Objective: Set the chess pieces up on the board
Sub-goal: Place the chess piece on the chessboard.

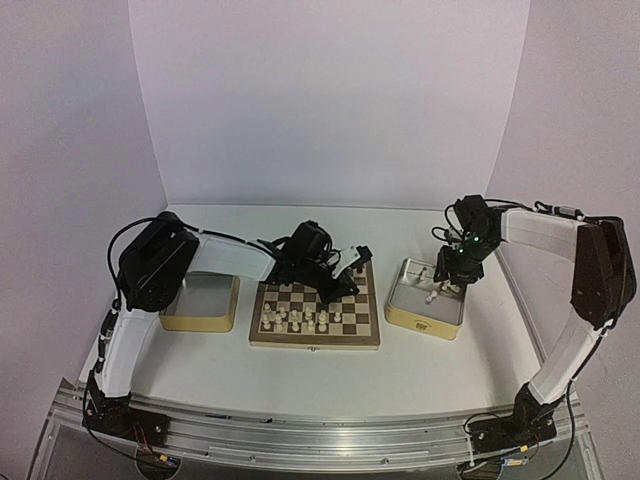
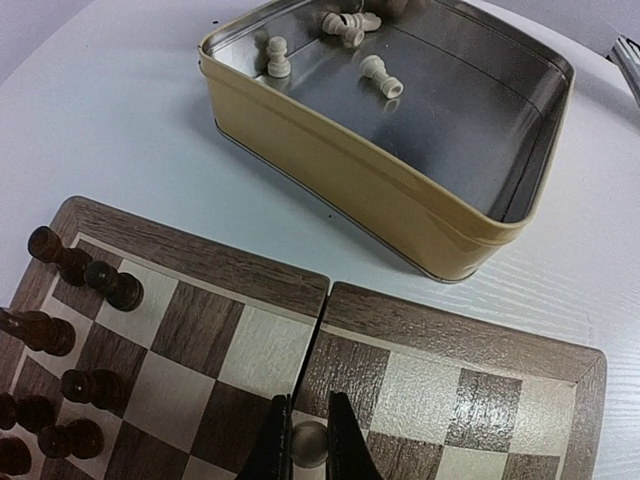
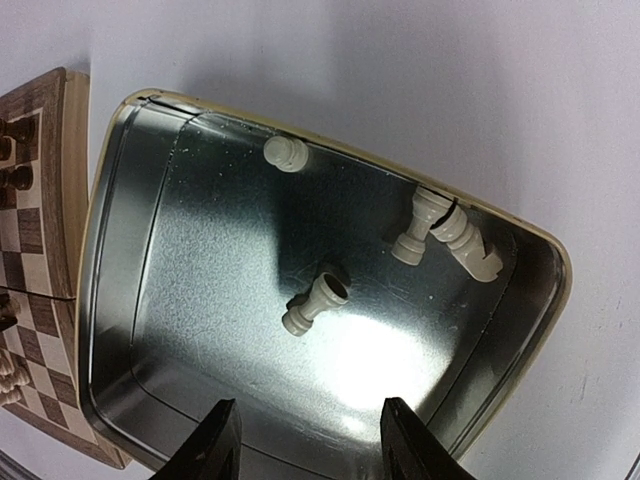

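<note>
Board [image 1: 315,340] sits mid-table in the top view, cream pieces [image 1: 300,318] standing on its near rows. The left claw [image 1: 347,288] hangs over its 3 o'clock side, and the right claw [image 1: 447,287] hovers above a tin [image 1: 425,322] just beyond that edge. From the left wrist, the jaws are nipped tight on one cream piece [image 2: 308,443] over the board, with dark pieces [image 2: 60,340] at 9 o'clock. From the right wrist, the jaws are spread wide and empty above the tin, where three cream pieces lie toppled and one stands upright.
</note>
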Robot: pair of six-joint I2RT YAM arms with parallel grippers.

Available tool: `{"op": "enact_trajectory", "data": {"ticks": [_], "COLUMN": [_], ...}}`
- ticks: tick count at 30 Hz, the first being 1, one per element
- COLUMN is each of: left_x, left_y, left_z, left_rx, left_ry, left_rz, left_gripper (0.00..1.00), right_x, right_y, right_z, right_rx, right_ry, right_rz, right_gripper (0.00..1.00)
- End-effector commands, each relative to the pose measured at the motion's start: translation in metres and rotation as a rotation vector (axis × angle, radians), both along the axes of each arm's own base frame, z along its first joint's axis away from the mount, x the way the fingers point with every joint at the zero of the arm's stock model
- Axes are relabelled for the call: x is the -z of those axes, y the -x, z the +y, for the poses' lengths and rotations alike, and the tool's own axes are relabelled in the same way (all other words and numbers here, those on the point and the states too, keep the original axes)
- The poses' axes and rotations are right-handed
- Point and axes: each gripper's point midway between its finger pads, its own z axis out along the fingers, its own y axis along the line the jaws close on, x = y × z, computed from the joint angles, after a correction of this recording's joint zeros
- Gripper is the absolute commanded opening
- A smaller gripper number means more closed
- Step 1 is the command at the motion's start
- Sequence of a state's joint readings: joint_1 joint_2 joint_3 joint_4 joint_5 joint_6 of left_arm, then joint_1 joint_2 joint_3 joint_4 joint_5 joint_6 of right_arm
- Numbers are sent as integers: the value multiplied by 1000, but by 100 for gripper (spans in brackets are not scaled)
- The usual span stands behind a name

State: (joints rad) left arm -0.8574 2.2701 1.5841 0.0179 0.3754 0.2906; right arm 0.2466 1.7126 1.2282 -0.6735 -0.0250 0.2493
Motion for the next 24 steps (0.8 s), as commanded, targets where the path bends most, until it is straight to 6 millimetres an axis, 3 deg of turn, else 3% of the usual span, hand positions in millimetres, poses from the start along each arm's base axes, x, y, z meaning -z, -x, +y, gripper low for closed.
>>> {"op": "enact_trajectory", "data": {"ticks": [1, 10, 24], "left_x": [-8, 0, 2], "left_y": [-4, -3, -3], "left_z": [-8, -7, -5], "left_rx": [27, 29, 18], "left_ry": [19, 0, -14], "left_rz": [-18, 2, 22], "left_gripper": [0, 1, 15], "right_x": [-7, -6, -6], "right_y": [-10, -11, -12], "right_z": [1, 0, 1], "right_rx": [12, 12, 10], "right_ry": [-7, -2, -3], "right_rz": [-24, -23, -22], "right_gripper": [47, 47, 47]}}
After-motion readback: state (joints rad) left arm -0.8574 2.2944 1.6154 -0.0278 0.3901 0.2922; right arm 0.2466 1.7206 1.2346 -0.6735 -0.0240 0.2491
